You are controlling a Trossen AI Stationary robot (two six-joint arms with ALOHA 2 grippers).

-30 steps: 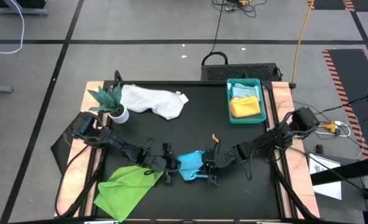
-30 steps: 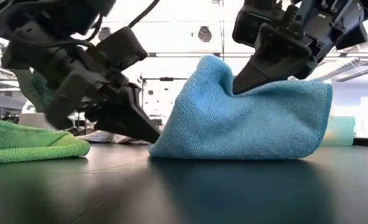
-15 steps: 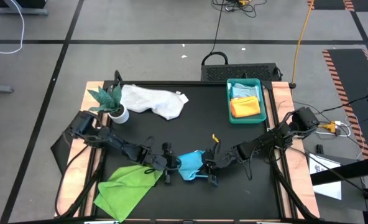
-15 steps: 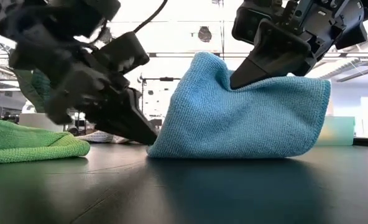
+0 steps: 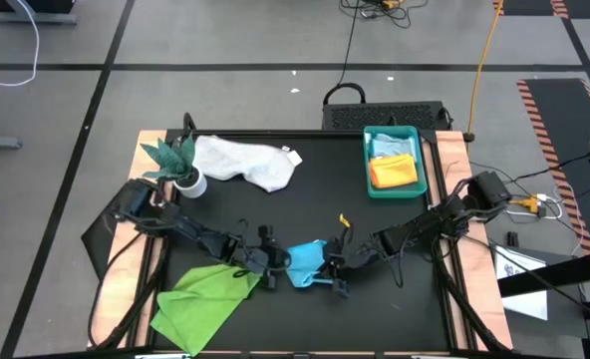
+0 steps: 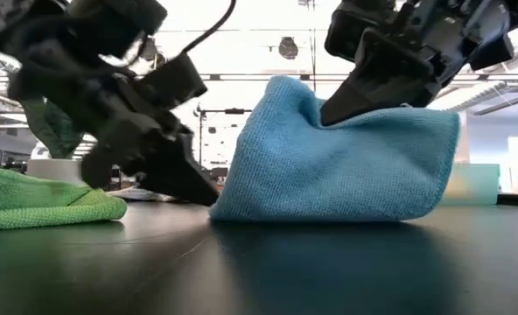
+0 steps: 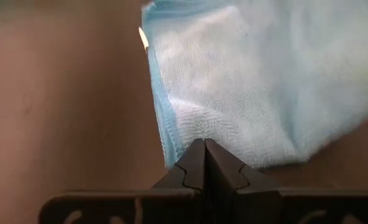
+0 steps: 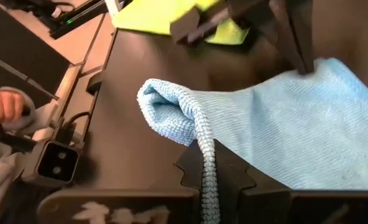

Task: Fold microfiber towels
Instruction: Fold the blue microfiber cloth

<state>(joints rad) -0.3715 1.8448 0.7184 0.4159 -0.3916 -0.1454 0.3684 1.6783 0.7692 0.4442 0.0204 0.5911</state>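
Folding stage: both arms work the blue towel point(image 5: 306, 264) at the table's point(image 5: 315, 199) front centre; fold judged partway done.
Right gripper point(image 8: 207, 163): clenched on a hem of the towel, holding that edge raised off the table, as the low view shows.
Left gripper point(image 7: 204, 155): fingers pressed together, tips at the towel's opposite lower corner; a thin pinch of cloth cannot be ruled out.
Key relation: the towel lies between the two grippers, its long axis running left to right from one to the other; both are equally near, the right one above the cloth, the left one low at its foot.
Next move, as a judgement: carrying the raised edge across toward the left gripper would close the fold.
Other towels: green point(image 5: 197, 299) beside the left arm, white point(image 5: 245, 162) at the rear, orange point(image 5: 394, 172) and pale blue point(image 5: 393, 147) in the tray point(image 5: 367, 165).
Hidden: the towel's far layers and the left fingertips' contact are not discernible.
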